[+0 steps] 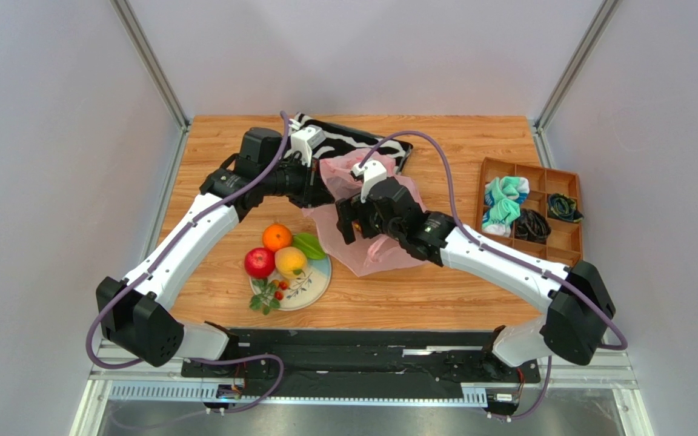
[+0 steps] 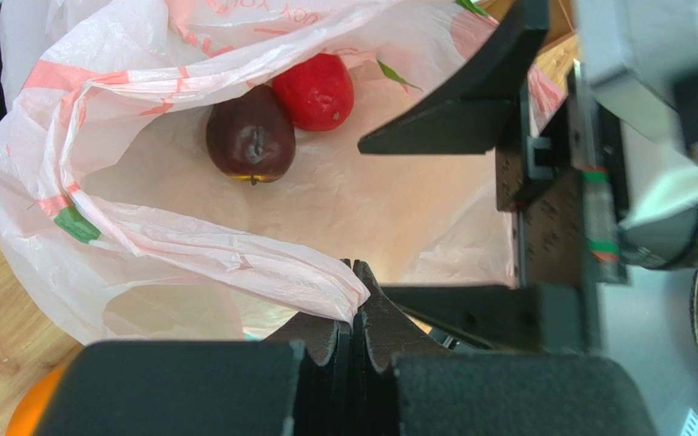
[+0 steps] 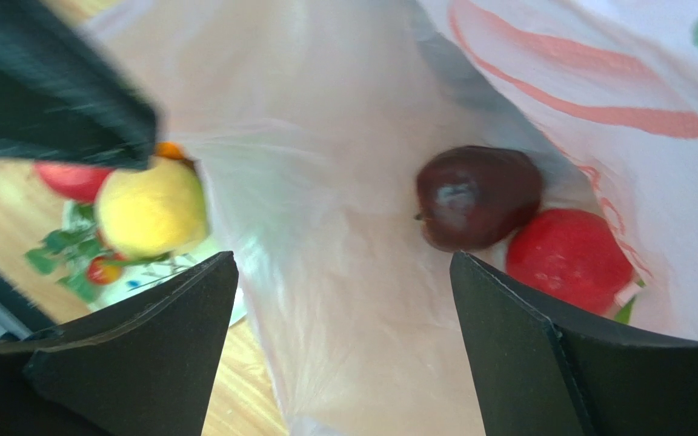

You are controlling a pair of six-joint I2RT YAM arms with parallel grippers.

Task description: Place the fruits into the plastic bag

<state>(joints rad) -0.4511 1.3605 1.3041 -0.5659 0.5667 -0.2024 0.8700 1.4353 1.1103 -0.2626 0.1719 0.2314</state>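
Note:
The pink plastic bag (image 1: 375,256) lies open in the middle of the table. My left gripper (image 1: 323,184) is shut on its rim (image 2: 325,289) and holds the mouth open. Inside lie a dark maroon fruit (image 2: 251,143) and a red fruit (image 2: 314,91), which also show in the right wrist view as maroon (image 3: 478,195) and red (image 3: 569,259). My right gripper (image 1: 368,238) is open and empty at the bag's mouth (image 3: 342,263). An orange (image 1: 277,237), a red apple (image 1: 259,262), a yellow-orange fruit (image 1: 291,262), a green ridged fruit (image 1: 309,245) and a berry sprig (image 1: 269,296) sit on the plate (image 1: 314,289).
A zebra-striped pouch (image 1: 354,142) lies behind the bag, under my left arm. A brown divided tray (image 1: 566,245) with rolled socks stands at the right. Metal frame posts stand at the table's back corners.

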